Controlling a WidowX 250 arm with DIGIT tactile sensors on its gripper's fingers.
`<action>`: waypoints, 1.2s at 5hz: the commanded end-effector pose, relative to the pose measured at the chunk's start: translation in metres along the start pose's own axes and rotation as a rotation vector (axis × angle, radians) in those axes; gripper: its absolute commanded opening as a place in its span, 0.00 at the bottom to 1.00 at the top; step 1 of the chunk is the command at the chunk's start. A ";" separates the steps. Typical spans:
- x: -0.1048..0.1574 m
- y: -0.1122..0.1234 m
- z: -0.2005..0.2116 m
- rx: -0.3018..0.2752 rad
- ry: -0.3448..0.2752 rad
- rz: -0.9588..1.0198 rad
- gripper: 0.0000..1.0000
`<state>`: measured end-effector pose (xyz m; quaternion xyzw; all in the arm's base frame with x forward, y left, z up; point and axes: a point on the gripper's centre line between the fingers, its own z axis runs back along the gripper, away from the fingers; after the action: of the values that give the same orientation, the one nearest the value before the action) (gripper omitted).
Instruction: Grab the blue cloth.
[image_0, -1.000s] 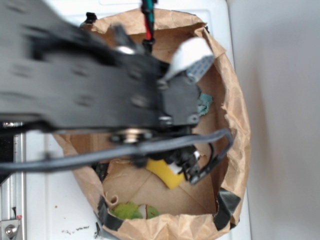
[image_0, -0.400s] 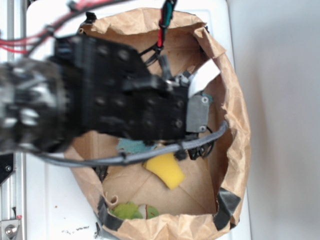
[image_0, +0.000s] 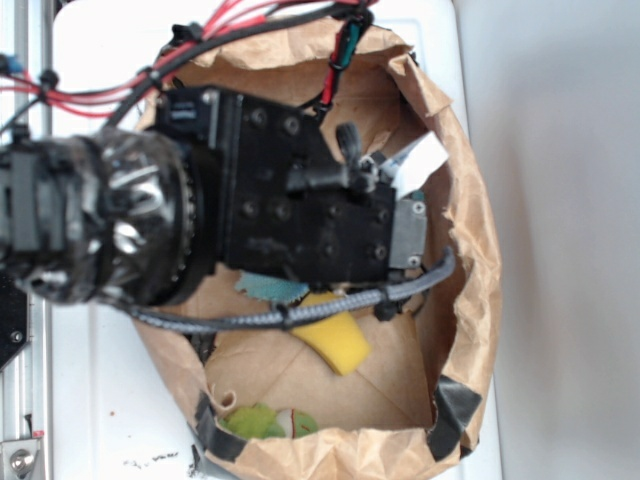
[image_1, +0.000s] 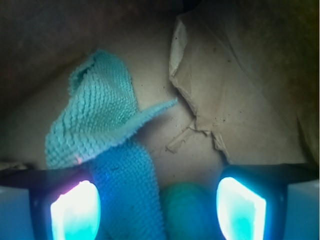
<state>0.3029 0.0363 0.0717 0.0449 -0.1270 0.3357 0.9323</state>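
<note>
The blue cloth (image_1: 95, 125) is a light teal terry rag lying rumpled on the brown bag floor. One strip of it runs down between my fingers, close to the left pad (image_1: 75, 210). My gripper (image_1: 157, 207) is open and straddles that strip, with the right pad (image_1: 241, 207) well clear of it. A rounded teal-lit shape (image_1: 187, 212) sits between the fingers beside the strip; I cannot tell what it is. From outside, only a corner of the cloth (image_0: 270, 288) shows under the black arm (image_0: 300, 200), which hides the fingers.
The brown paper bag (image_0: 470, 250) walls in the workspace on all sides. A yellow sponge wedge (image_0: 335, 340) lies just below the arm. A green ball (image_0: 255, 422) rests at the bag's near edge. A folded paper flap (image_1: 200, 100) rises ahead on the right.
The arm has turned and sunk deeper into the bag, its wrist now pointing down. The corner of cloth below the arm has come into sight. The sponge and ball have not moved.
</note>
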 end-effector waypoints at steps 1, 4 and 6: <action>0.021 -0.012 0.031 -0.133 -0.001 -0.016 1.00; 0.025 0.000 0.027 -0.142 -0.018 -0.008 1.00; 0.025 0.000 0.027 -0.142 -0.018 -0.008 1.00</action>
<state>0.3158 0.0341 0.0822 -0.0119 -0.1303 0.3156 0.9398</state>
